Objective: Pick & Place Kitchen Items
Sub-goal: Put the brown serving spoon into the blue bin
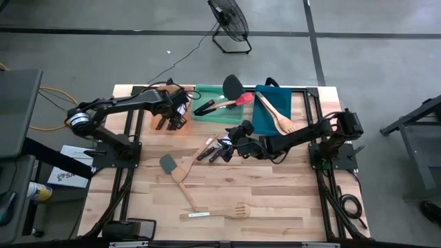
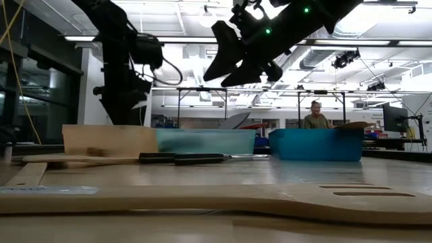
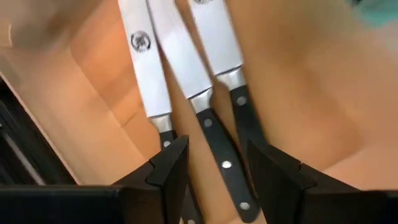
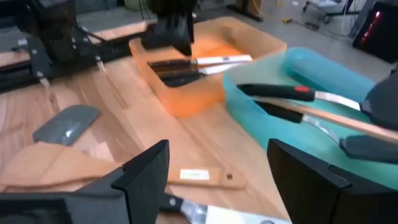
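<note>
Right end effector (image 1: 231, 146), fingers spread and empty, hangs at the frame's centre directly above the black-handled knife (image 1: 207, 150) on the counter (image 1: 275, 200), whose long axis runs diagonally toward lower left; this arm is nearer.

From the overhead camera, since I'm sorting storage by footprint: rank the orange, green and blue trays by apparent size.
1. Blue tray, largest.
2. Green tray and orange tray: unsure, since the left arm hides much of the orange one.
</note>
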